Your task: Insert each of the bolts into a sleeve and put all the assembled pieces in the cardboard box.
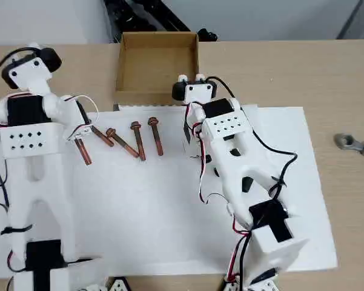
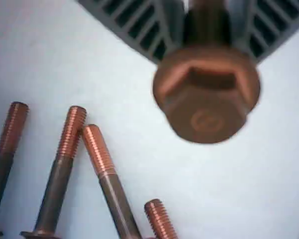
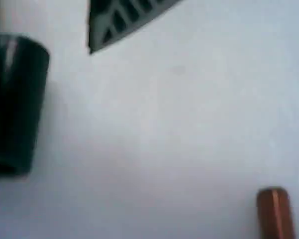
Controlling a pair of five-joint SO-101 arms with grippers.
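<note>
**Q:** What is the left claw (image 1: 80,134) doing right now?

**A:** It is pinching one bolt (image 1: 83,151) across the shank, right behind the head. It is holding it up over the white sheet (image 1: 169,218). I am reading that grip as deliberate, since it looks to be leaving most of the bolt's length free to go into a sleeve.

**Q:** And the sleeve?

**A:** A dark sleeve (image 3: 15,104) is sitting on the sheet, showing in the right wrist view. The right claw (image 1: 189,134) is hanging low over that spot, just past the row of bolts. I am not able to tell whether that claw is spread or pressed together.

**Q:** Where are the other bolts?

**A:** Four loose bolts (image 1: 137,140) are lying side by side on the sheet between the two arms, heads toward the box (image 1: 157,66). I am guessing they are fanned out like that so each one can be picked up singly.

**Q:** Anything in the box?

**A:** I am seeing nothing assembled in it. It is sitting at the far edge of the sheet, near both arms. By my judgement the task is only just starting.
</note>
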